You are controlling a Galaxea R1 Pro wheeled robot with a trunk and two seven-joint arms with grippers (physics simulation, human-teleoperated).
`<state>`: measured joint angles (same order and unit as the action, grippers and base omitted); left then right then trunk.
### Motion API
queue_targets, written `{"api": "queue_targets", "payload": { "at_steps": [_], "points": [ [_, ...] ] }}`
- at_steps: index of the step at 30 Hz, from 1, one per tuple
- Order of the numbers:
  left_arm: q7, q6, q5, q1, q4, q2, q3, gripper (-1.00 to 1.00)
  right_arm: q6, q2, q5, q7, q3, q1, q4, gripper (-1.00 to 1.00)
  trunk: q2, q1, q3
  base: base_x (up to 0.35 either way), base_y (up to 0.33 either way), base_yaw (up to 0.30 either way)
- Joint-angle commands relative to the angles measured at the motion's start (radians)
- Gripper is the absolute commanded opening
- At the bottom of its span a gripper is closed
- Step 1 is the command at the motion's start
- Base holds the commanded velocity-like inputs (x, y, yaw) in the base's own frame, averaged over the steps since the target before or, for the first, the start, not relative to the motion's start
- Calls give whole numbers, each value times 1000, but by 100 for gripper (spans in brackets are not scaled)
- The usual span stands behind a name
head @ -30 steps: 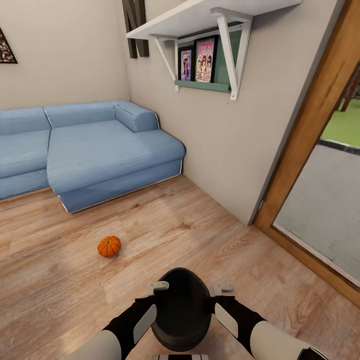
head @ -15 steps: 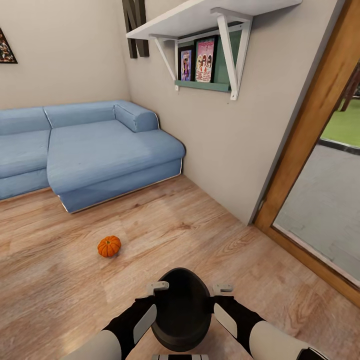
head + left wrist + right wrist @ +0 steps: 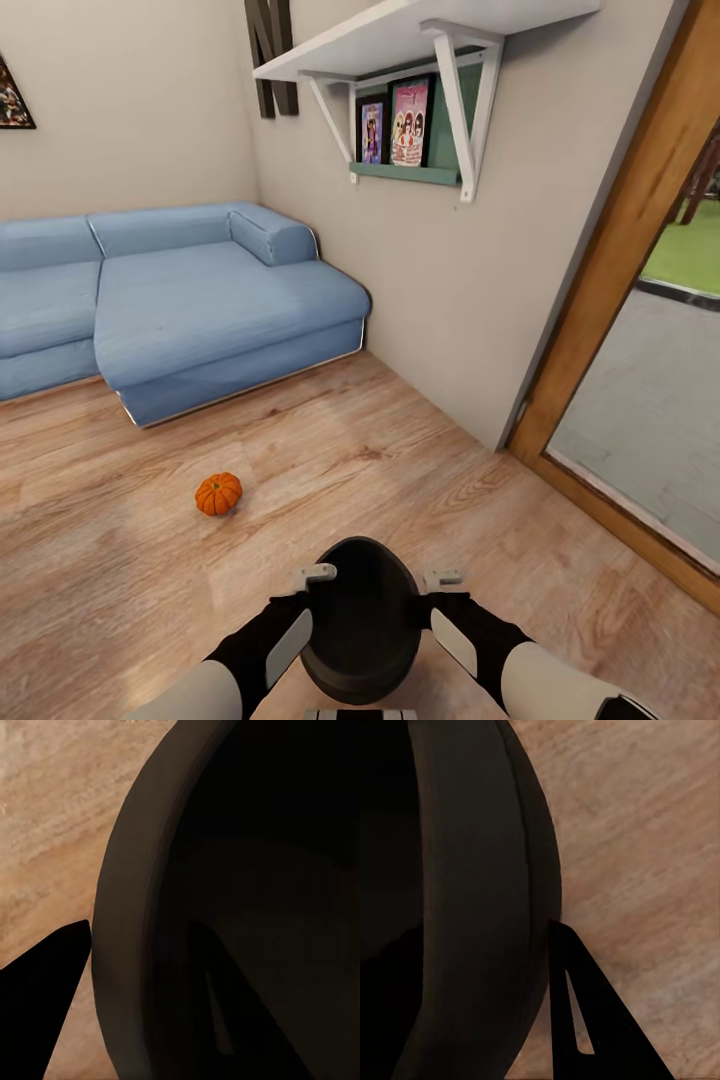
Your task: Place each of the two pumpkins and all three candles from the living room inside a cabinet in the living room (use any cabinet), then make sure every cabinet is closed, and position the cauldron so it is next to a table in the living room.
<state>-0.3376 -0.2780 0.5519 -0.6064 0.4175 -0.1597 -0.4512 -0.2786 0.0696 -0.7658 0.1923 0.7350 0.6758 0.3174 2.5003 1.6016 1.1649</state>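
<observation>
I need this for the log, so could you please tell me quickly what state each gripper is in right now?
Left gripper: shut on the cauldron, one finger each side of the rim.
Right gripper: shut on the cauldron's opposite rim.

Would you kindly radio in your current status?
Both grippers clamp cauldron rim: left gripper, right gripper. One pumpkin on floor ahead-left. Nothing in the way.
</observation>
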Motion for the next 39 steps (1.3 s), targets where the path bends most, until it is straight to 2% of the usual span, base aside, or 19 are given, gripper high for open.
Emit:
{"api": "queue_targets", "payload": {
  "at_steps": [1, 3, 12, 16, 21, 39],
  "points": [
    [-9, -1, 11, -1, 3, 0, -11, -100, -1, 4, -30, 3, 9, 1, 4, -100, 0, -1, -3, 0, 0, 0],
    [-9, -1, 11, -1, 3, 0, -11, -100, -1, 4, -30, 3, 9, 1, 3, -100, -1, -2, -11, 0, 0, 0],
    [-9, -1, 11, -1, 3, 0, -11, -100, -1, 4, -30, 2, 9, 1, 3, -100, -1, -2, -11, 0, 0, 0],
    [-9, -1, 11, -1, 3, 0, -11, -100, -1, 5, -30, 2, 9, 1, 3, -100, -29, -17, -23, 0, 0, 0],
    [-9, -1, 11, -1, 3, -1, -11, -100, -1, 6, -30, 2, 9, 1, 4, -100, -29, -17, -23, 0, 0, 0],
    [-9, -2, 11, -1, 3, 0, -12, -100, 6, 6, -29, 4, 11, 1, 10, -100, -155, -86, -80, 0, 0, 0]
  ]
}}
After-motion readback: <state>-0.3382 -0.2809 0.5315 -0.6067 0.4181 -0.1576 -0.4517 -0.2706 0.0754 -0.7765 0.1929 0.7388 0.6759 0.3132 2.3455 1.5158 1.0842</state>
